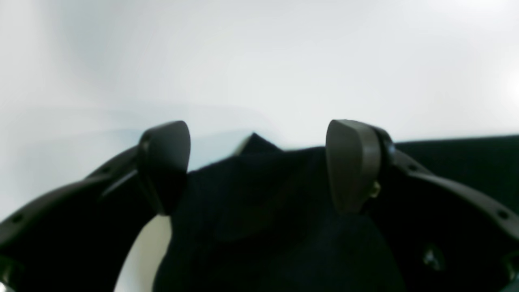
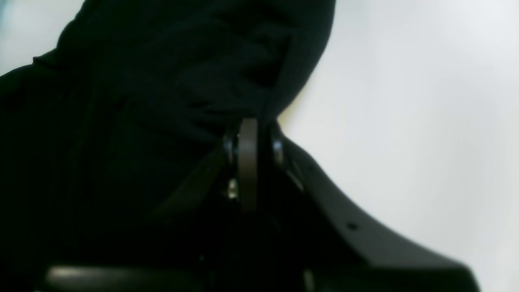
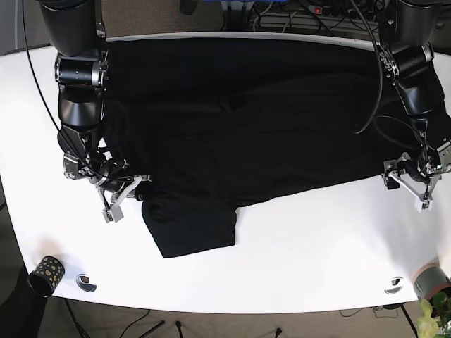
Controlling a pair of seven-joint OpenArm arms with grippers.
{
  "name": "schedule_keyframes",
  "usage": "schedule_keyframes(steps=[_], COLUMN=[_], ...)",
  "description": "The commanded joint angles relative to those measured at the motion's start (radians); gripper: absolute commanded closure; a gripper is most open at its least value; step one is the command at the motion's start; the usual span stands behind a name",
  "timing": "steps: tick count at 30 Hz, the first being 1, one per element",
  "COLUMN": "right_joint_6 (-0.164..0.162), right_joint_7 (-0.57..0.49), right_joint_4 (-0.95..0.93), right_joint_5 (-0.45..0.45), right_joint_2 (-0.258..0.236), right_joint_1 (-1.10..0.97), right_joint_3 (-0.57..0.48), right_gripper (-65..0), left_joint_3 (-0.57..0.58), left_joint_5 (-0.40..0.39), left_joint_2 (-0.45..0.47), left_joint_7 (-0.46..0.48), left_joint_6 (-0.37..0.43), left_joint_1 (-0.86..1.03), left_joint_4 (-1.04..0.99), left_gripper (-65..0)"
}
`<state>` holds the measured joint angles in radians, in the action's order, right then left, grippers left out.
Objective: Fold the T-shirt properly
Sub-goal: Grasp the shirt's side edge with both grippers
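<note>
Fabric of the black T-shirt spreads across the desk, sleeve toward 7 o'clock. Right gripper pinches that sleeve edge closed; left gripper hangs open over the hem at 3 o'clock. Likely grasping stage: left must close before folding.

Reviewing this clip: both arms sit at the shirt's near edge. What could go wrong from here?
1. The right gripper is shut on the shirt while the left gripper is open, its fingers straddling cloth. Lifting now would likely pull one side only and skew the fold.
2. The sleeve near the right gripper lies bunched; it may get folded in creased.
3. The left gripper sits near the table's edge, so the hem could drag off.
</note>
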<state>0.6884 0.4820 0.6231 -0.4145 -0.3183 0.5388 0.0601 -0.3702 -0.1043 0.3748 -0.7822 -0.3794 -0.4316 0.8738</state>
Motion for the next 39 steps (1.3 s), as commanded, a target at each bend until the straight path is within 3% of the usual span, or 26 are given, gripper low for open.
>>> schedule_keyframes(steps=[1,4,8,11,16,18,36,39], right_joint_6=[0.010,0.010,0.010,0.010,0.010,0.010,0.010,0.010], right_joint_7=[-0.019,-0.019,-0.019,-0.019,-0.019,-0.019,-0.019,-0.019], right_joint_4=[0.019,0.019,0.019,0.019,0.019,0.019,0.019,0.019], right_joint_5=[-0.021,-0.021,-0.021,-0.021,-0.021,-0.021,-0.021,-0.021], right_joint_2=[-0.012,-0.012,-0.012,-0.012,-0.012,-0.012,-0.012,-0.012], right_joint_1=[0.030,0.030,0.030,0.030,0.030,0.028,0.028,0.028], right_joint_3=[0.007,0.007,0.007,0.007,0.007,0.007,0.007,0.007], right_gripper=[-1.4,-1.4,-1.4,-1.4,-1.4,-1.4,-1.1,-1.1], left_joint_3=[0.020,0.033,0.030,0.030,0.030,0.030,0.027,0.027], left_joint_5=[-0.002,-0.005,-0.004,-0.004,-0.005,-0.005,-0.004,-0.004], left_joint_2=[0.045,0.063,0.066,0.072,0.086,0.086,0.048,0.046], left_joint_7=[0.011,0.011,0.013,0.013,0.014,0.016,0.013,0.013], left_joint_6=[-0.054,-0.103,-0.151,-0.191,-0.221,-0.223,-0.220,-0.220], left_joint_1=[-0.013,-0.014,-0.009,0.007,0.006,0.006,0.185,0.210], left_joint_4=[-0.037,-0.094,-0.109,-0.109,-0.109,-0.107,0.476,0.519], left_gripper=[-49.2,-48.7,-39.9,-30.1,-4.9,-1.0,-0.6,-6.3])
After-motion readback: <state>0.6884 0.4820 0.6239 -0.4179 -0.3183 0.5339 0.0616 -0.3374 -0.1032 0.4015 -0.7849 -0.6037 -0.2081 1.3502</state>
